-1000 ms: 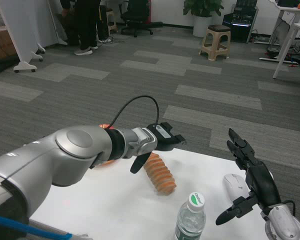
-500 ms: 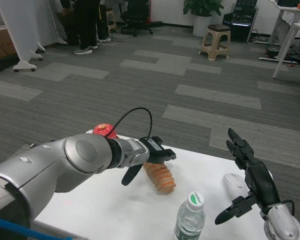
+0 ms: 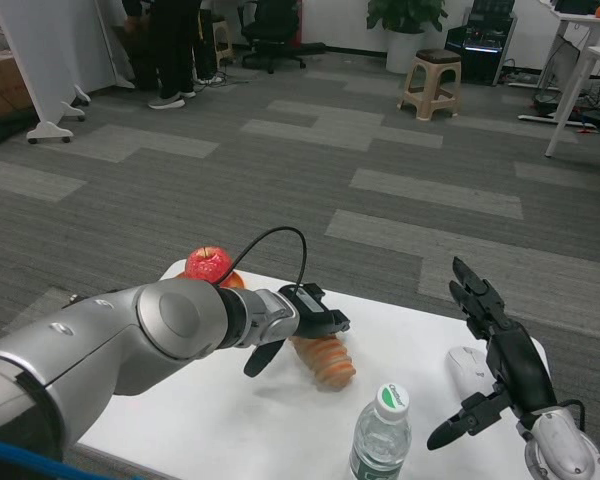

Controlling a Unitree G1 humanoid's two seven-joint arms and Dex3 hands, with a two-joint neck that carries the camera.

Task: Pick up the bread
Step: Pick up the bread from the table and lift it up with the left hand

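The bread (image 3: pixel 330 362), a ridged orange-brown loaf, lies on the white table (image 3: pixel 230 420) near its middle. My left hand (image 3: pixel 310 322) is over the loaf's far end. Its fingers (image 3: pixel 328 322) reach across the top and its thumb (image 3: pixel 259 358) hangs down on the left side, apart from them. The far part of the loaf is hidden under the hand, and the loaf still rests on the table. My right hand (image 3: pixel 502 365) hovers at the table's right side with its fingers spread, holding nothing.
A red apple (image 3: pixel 208 265) stands at the table's far left corner beside something orange (image 3: pixel 232 280). A water bottle with a green-and-white cap (image 3: pixel 382 432) stands at the front, right of the bread. A white mouse (image 3: pixel 467 366) lies under my right hand. A person stands far back.
My left hand has dropped and drawn back onto the bread's far end, and the lowered arm now uncovers the apple. The right hand has barely moved.
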